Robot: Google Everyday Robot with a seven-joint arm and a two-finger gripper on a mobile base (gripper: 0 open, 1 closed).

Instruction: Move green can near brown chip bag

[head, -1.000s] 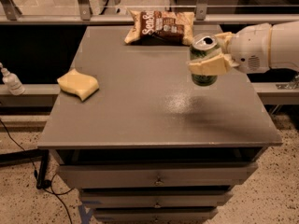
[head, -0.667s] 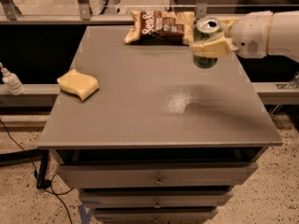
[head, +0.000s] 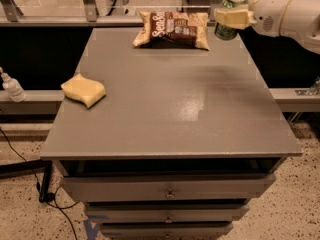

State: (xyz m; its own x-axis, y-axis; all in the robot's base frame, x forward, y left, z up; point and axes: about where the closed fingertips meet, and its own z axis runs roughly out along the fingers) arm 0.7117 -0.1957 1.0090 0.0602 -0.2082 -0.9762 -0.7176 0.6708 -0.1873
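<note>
The small green aluminium drink can (head: 225, 32), with its silver top and pull-tab opening turned toward the camera, is seen at the far right corner of the worktop (head: 165, 114), just to the right of the brown chip bag. It is held slightly tilted, its top leaning to the right. Its base does not touch the surface. The can is pinched around its middle by the end effector (head: 233, 17), whose pale yellow fingers (head: 237, 18) are pressed against the can's sides. The end effector is carried by a white, rounded arm (head: 287, 15) that enters from the upper right edge of the view.

The flat, crinkly brown chip bag (head: 172, 29), with tan ends and white script lettering, lies at the far edge of the grey worktop, near its middle. Its right end is close beside the can, though contact between the two cannot be made out.

A yellow sponge (head: 84, 90) of wavy outline lies near the left edge of the worktop, well apart from both the bag and the can.

The worktop is the flat top of a grey cabinet, and drawers (head: 170, 191) with small knobs are stacked below its front edge. A small clear bottle (head: 11, 86) stands on a ledge to the left of the cabinet.
</note>
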